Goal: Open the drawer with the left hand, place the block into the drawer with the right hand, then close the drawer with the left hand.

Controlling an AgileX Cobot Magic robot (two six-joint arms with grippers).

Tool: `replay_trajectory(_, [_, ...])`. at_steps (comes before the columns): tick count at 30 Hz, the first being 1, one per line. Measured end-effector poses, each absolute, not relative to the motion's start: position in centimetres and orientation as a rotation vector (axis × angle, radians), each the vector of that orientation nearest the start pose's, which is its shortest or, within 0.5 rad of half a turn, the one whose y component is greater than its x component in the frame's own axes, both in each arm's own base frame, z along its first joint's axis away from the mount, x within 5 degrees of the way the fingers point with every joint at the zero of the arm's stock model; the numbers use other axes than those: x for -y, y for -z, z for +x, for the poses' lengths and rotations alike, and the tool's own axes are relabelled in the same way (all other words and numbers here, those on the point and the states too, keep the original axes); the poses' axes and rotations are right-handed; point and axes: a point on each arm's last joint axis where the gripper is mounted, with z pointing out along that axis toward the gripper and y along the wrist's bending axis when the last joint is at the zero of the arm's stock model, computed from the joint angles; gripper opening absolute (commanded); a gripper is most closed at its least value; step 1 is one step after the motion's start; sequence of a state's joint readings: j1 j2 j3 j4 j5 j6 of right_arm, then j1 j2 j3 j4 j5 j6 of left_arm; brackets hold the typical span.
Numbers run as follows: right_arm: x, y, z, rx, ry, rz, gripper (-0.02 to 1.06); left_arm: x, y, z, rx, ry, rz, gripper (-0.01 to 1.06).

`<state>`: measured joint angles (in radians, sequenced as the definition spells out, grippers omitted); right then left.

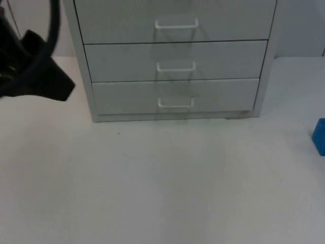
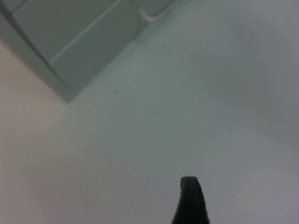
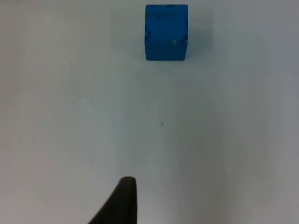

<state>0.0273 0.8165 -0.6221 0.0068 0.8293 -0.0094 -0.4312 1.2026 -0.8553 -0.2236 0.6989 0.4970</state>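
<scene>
Drawer unit (image 1: 172, 61) closed; blue block (image 3: 166, 31) on table (image 1: 162, 193).
Left gripper (image 2: 189, 200) short of the handles, right gripper (image 3: 122, 200) short of the block; left fingers partly open, right open.

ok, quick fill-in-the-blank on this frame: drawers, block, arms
1. All three drawers of the white cabinet are ____.
2. The block on the table is ____ in colour.
3. Each drawer front carries a white ____ at its middle.
4. In the top view the block lies at the picture's ____ edge, apart from the cabinet.

Missing words: shut; blue; handle; right
</scene>
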Motion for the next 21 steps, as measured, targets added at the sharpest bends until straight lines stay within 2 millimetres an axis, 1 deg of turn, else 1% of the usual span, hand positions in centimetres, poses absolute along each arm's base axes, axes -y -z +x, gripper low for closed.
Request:
replay_trajectory(1, [-0.4, -27.7, 14.0, -2.507, -0.016, -0.042, 1.03, 11.0, -28.4, 20.8, -2.318, 0.223, 0.983, 0.6])
replay_trajectory(2, [-0.4, -27.5, 14.0, -2.509, -0.016, -0.042, 1.03, 11.4, -28.3, 21.0, -2.305, 0.187, 1.018, 0.6])
replay_trajectory(3, [-0.4, -27.3, 14.0, -2.512, -0.015, -0.042, 1.03, 13.1, -27.9, 21.0, -2.246, 0.09, 1.16, 0.6])
replay_trajectory(4, [-0.4, -27.2, 14.0, -2.514, -0.015, -0.042, 1.03, 13.6, -27.7, 21.1, -2.226, 0.047, 1.207, 0.6])
replay_trajectory(5, [-0.4, -27.2, 14.0, -2.514, -0.015, -0.042, 1.03, 14.8, -26.7, 21.3, -2.167, -0.097, 1.338, 0.6])
replay_trajectory(6, [-0.4, -27.2, 14.0, -2.514, -0.015, -0.042, 1.03, 15.3, -26.4, 21.3, -2.138, -0.147, 1.392, 0.6])
replay_trajectory(7, [-0.4, -27.2, 13.9, -2.515, -0.015, -0.042, 1.03, 16.1, -25.9, 21.2, -2.099, -0.213, 1.453, 0.6])
replay_trajectory(8, [-0.4, -27.2, 13.9, -2.515, -0.015, -0.042, 1.03, 16.1, -25.9, 21.2, -2.099, -0.213, 1.453, 0.6])
replay_trajectory(10, [-0.4, -27.2, 13.9, -2.516, -0.015, -0.042, 1.03, 17.5, -24.7, 21.6, -2.006, -0.352, 1.558, 0.6])
replay_trajectory(11, [-0.4, -27.1, 13.9, -2.518, -0.015, -0.042, 1.03, 18.1, -24.2, 21.8, -1.965, -0.385, 1.594, 0.6])
replay_trajectory(12, [-0.4, -27.1, 13.9, -2.518, -0.015, -0.042, 1.03, 18.7, -23.6, 22.1, -1.921, -0.408, 1.628, 0.6])
replay_trajectory(13, [-0.4, -27.1, 13.9, -2.518, -0.015, -0.042, 1.03, 18.7, -23.6, 22.1, -1.921, -0.408, 1.628, 0.6])
replay_trajectory(14, [-0.4, -27.1, 13.9, -2.52, -0.015, -0.042, 1.03, 19.5, -22.8, 22.6, -1.861, -0.413, 1.666, 0.6])
replay_trajectory(17, [-0.4, -27.0, 13.9, -2.522, -0.007, -0.046, 1.03, 21.0, -21.0, 23.5, -1.708, -0.415, 1.768, 0.59])
replay_trajectory(18, [-0.4, -27.0, 13.9, -2.522, -0.007, -0.046, 1.03, 21.0, -21.0, 23.5, -1.708, -0.415, 1.768, 0.59])
replay_trajectory(20, [-0.3, -27.0, 13.9, -2.522, 0.002, -0.051, 1.03, 22.1, -19.6, 24.2, -1.611, -0.411, 1.831, 0.59])
replay_trajectory(21, [-0.3, -27.0, 13.9, -2.522, 0.007, -0.053, 1.03, 22.9, -18.4, 24.9, -1.569, -0.42, 1.869, 0.59])
